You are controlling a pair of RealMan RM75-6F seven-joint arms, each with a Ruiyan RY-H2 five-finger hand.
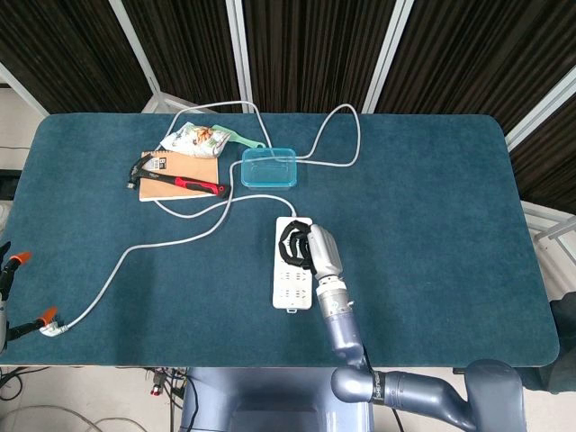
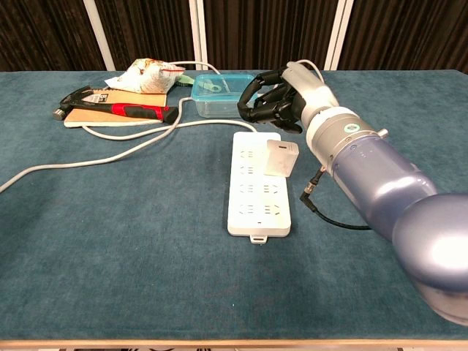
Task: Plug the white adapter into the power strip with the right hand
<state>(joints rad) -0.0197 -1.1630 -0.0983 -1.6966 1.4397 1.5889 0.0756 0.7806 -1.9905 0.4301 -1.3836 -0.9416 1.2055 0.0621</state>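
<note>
The right hand (image 2: pixel 272 104) hovers over the far end of the power strip (image 2: pixel 256 183), fingers curled inward and apparently empty. The white adapter (image 2: pixel 281 159) sits on the strip's right edge, near the middle of the desk (image 1: pixel 432 234); whether it is fully seated is unclear.

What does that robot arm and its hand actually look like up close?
The right arm is a thick, rounded tube in glossy silvery blue-grey. Its wrist is a paler silver ring bearing a small green circular mark. The right hand has black fingers under a light grey back shell. A thin black cable hangs beneath the arm.
</note>
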